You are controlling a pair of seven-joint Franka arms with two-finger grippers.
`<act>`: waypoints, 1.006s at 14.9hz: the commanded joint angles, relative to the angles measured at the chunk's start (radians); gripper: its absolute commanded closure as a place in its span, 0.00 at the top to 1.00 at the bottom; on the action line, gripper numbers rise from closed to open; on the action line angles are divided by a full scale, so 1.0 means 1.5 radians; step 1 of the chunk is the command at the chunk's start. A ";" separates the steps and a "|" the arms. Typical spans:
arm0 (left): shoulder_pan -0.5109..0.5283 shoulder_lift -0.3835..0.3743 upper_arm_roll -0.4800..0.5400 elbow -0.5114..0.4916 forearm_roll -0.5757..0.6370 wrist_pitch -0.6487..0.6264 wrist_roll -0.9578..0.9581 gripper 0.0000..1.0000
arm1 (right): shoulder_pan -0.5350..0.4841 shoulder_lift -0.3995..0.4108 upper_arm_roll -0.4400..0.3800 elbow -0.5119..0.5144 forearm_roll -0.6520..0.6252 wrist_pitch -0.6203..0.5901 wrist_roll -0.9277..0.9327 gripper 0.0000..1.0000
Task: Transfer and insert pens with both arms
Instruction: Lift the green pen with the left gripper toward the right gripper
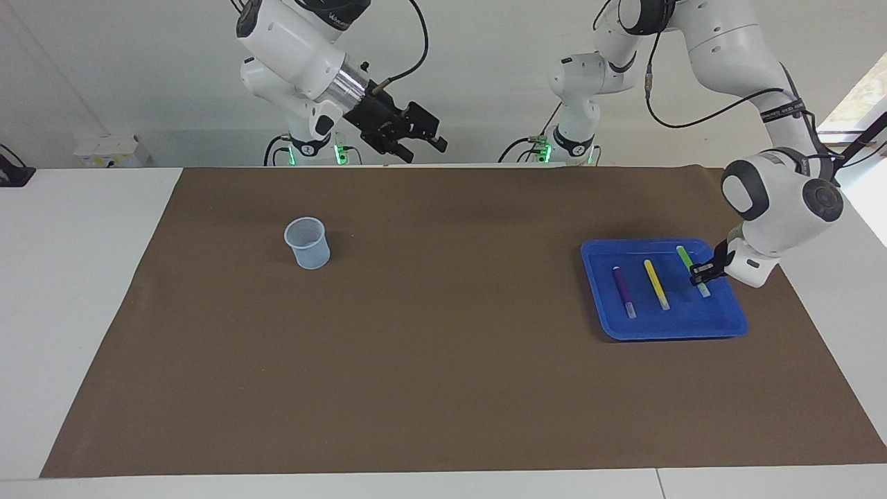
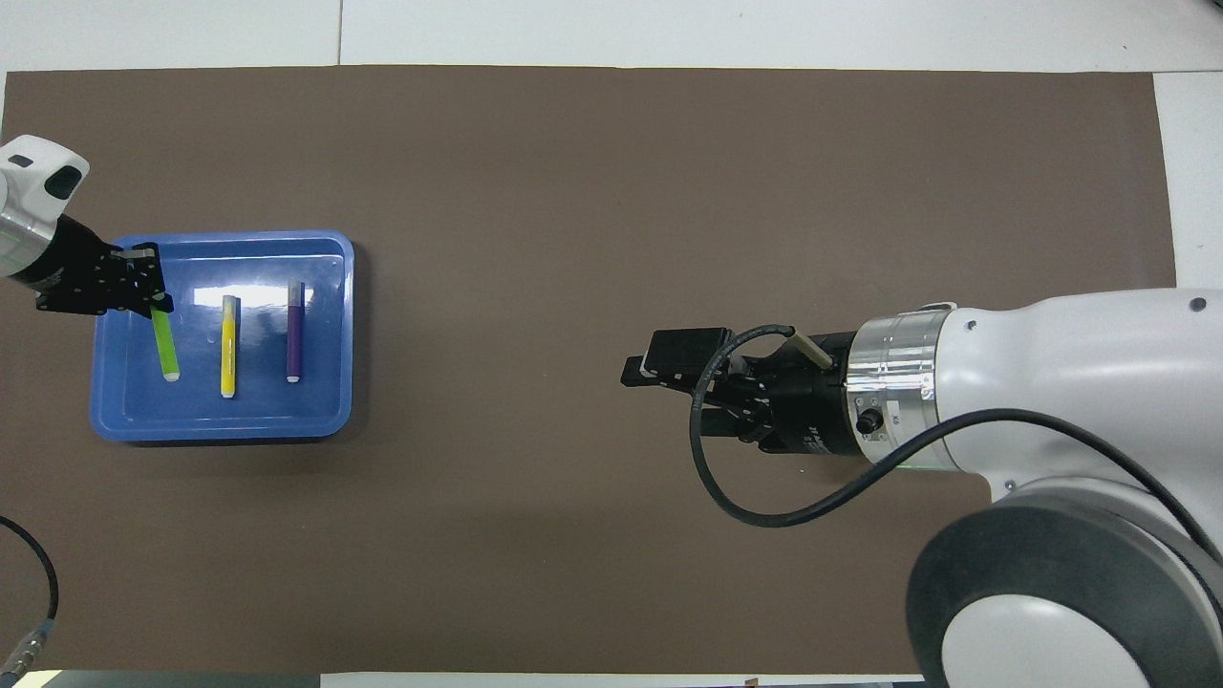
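Note:
The green pen (image 1: 684, 255) hangs tilted just above the blue tray (image 1: 669, 331), near the tray's end by the left arm. My left gripper (image 1: 700, 273) is shut on it close to its whitish cap end. In the overhead view the left gripper (image 2: 151, 300) pinches the upper end of the green pen (image 2: 167, 348). On the tray floor (image 2: 220, 420) the yellow pen (image 1: 656, 285) (image 2: 229, 346) and the purple pen (image 1: 623, 290) (image 2: 295, 331) lie side by side. My right gripper (image 1: 424, 147) (image 2: 661, 394) is open and empty, raised over the mat's middle.
A translucent plastic cup (image 1: 307, 242) stands upright on the brown mat (image 1: 443, 360) toward the right arm's end. In the overhead view the right arm hides the cup. White table shows around the mat.

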 commanded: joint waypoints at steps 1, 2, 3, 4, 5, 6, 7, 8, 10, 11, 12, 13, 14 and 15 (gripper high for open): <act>-0.041 -0.033 0.003 0.031 -0.055 -0.074 -0.178 0.00 | 0.002 -0.017 0.002 -0.019 0.015 0.017 0.007 1.00; -0.060 -0.053 0.003 0.025 -0.088 -0.080 -0.267 0.00 | 0.002 -0.016 0.002 -0.019 0.014 0.018 0.007 1.00; -0.074 -0.067 0.002 0.019 -0.117 -0.082 -0.347 0.00 | 0.002 -0.016 0.002 -0.019 0.014 0.018 0.007 1.00; -0.085 -0.076 0.003 0.014 -0.148 -0.089 -0.407 0.00 | 0.002 -0.016 0.002 -0.019 0.015 0.018 0.008 1.00; -0.099 -0.089 0.003 0.007 -0.182 -0.096 -0.467 0.00 | 0.002 -0.016 0.003 -0.019 0.014 0.018 0.011 1.00; -0.116 -0.102 0.003 -0.007 -0.212 -0.095 -0.526 0.00 | 0.003 -0.016 0.003 -0.019 0.014 0.018 0.018 1.00; -0.134 -0.117 0.003 -0.022 -0.242 -0.090 -0.584 0.00 | 0.003 -0.016 0.003 -0.019 0.015 0.019 0.028 1.00; -0.154 -0.129 0.003 -0.035 -0.265 -0.087 -0.635 0.00 | 0.009 -0.016 0.007 -0.019 0.015 0.026 0.049 1.00; -0.188 -0.144 0.003 -0.063 -0.317 -0.075 -0.696 0.00 | 0.030 -0.015 0.011 -0.016 0.015 0.042 0.083 1.00; -0.195 -0.154 0.003 -0.082 -0.354 -0.067 -0.714 0.00 | 0.045 -0.015 0.011 -0.016 0.015 0.050 0.106 1.00; -0.201 -0.167 0.003 -0.108 -0.384 -0.055 -0.720 0.00 | 0.056 -0.014 0.012 -0.014 0.015 0.055 0.142 1.00; -0.203 -0.182 0.003 -0.135 -0.413 -0.037 -0.720 0.00 | 0.068 -0.014 0.012 -0.015 0.015 0.075 0.163 1.00; -0.209 -0.197 0.002 -0.157 -0.436 -0.015 -0.723 0.00 | 0.083 -0.014 0.012 -0.017 0.015 0.104 0.169 1.00; -0.229 -0.208 0.002 -0.175 -0.445 0.008 -0.731 0.00 | 0.097 -0.014 0.012 -0.020 0.014 0.123 0.164 1.00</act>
